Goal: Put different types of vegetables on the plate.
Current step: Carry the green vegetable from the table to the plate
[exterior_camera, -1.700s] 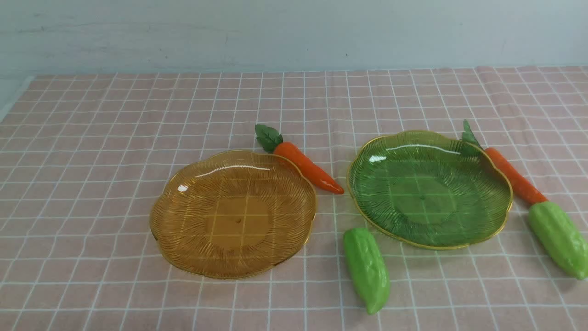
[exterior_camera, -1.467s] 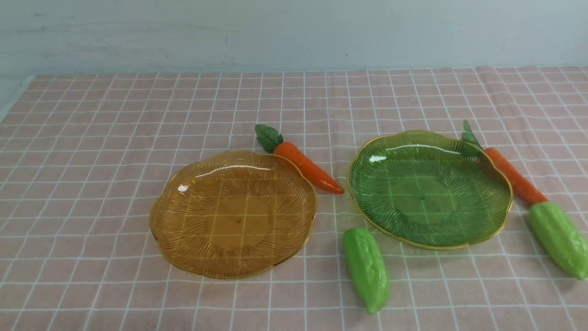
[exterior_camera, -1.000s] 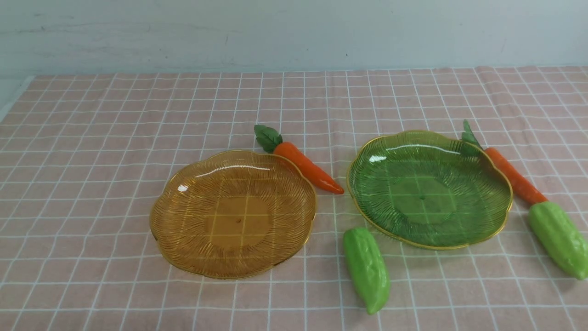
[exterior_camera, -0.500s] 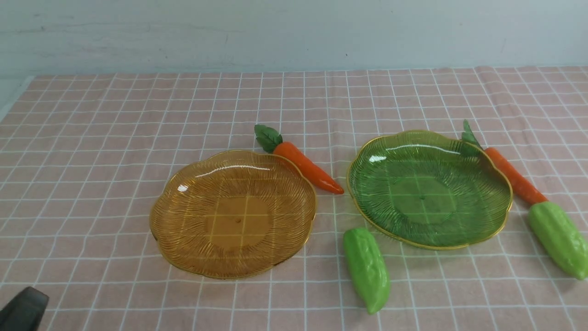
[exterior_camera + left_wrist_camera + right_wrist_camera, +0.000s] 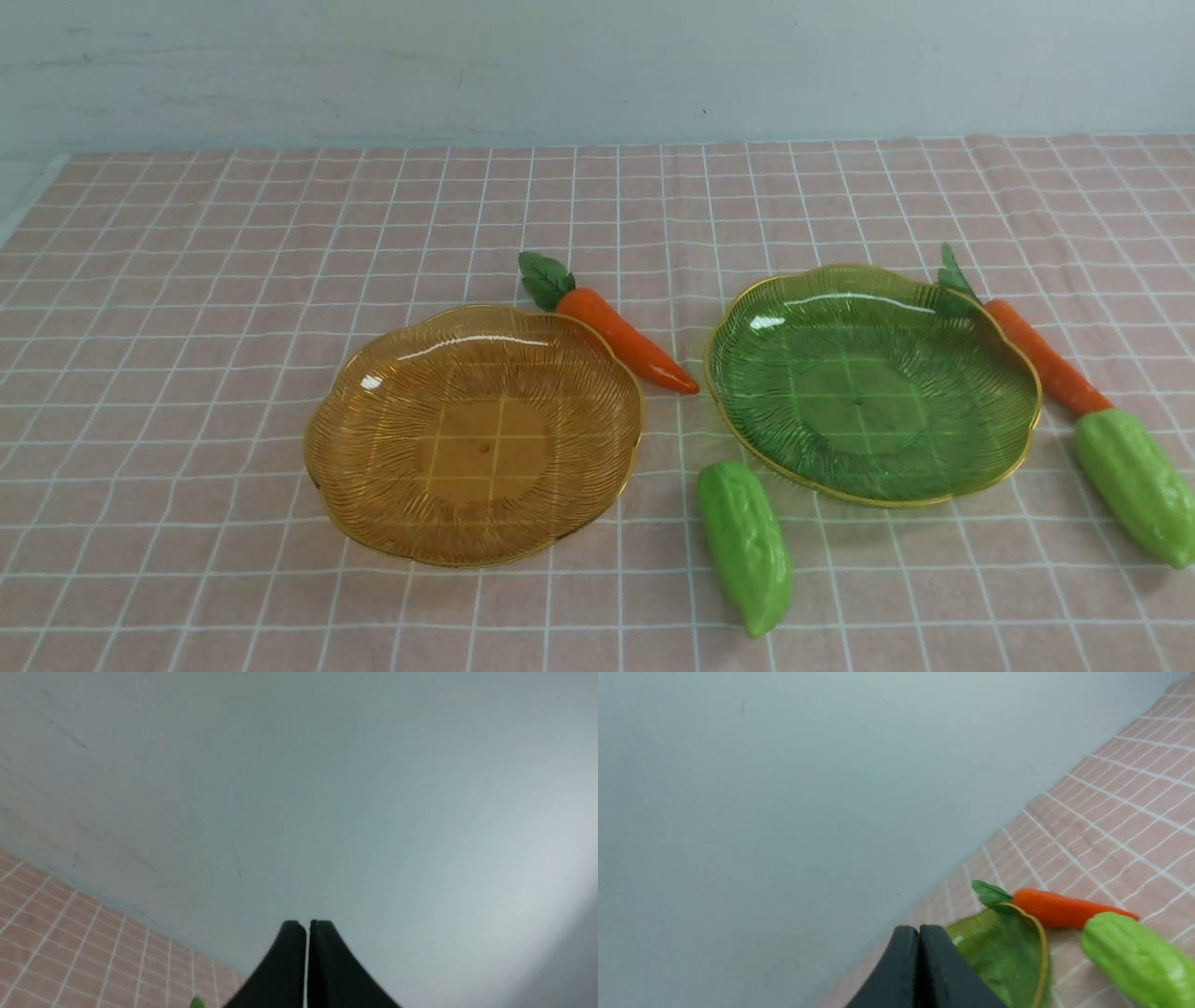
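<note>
Table (image 5: 187, 280): amber plate (image 5: 373, 485), green plate (image 5: 980, 439); carrot (image 5: 621, 341), gourd (image 5: 745, 546) between them; second carrot (image 5: 1046, 364), second gourd (image 5: 1134, 485) rightward; left tool (image 5: 307, 924), right tool (image 5: 919, 927) pressed together.

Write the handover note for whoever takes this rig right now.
Grippers: left gripper and right gripper both shut, empty, out of the front view.
Things: amber plate and green plate empty. The left carrot lies against the amber plate's far-right rim; right carrot beside the green plate's right rim, right gourd at its tip; near gourd on the cloth before the gap between plates.
Done: nothing plated.
Left: a carrot and a gourd onto a plate.
</note>
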Robot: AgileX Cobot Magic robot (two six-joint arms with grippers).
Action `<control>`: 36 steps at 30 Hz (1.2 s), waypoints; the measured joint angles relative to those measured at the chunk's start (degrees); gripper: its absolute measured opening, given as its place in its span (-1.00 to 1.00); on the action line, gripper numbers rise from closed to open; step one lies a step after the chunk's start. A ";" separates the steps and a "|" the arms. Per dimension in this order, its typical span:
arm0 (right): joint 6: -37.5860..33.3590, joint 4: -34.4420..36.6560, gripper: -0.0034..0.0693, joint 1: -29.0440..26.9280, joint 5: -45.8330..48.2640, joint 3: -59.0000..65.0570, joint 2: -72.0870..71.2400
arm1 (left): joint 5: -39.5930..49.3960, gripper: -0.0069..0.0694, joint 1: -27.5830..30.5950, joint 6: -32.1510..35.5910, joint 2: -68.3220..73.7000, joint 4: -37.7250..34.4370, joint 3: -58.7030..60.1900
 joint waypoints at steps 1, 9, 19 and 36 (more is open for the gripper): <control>-0.09 1.25 -0.95 0.00 -0.07 0.00 0.00 | 10.37 -0.83 0.00 2.56 4.39 2.49 -5.22; -1.28 0.98 -0.95 0.00 -0.20 -1.07 0.00 | 51.49 -0.83 0.00 2.27 38.43 20.76 -19.02; -12.23 -25.87 -0.95 0.00 45.24 -41.95 33.13 | 49.61 -0.83 -8.81 2.28 55.38 25.90 -25.34; -11.77 -39.99 -0.78 0.00 66.93 -68.50 85.43 | 51.27 -0.83 -18.33 -0.16 55.38 26.22 -25.93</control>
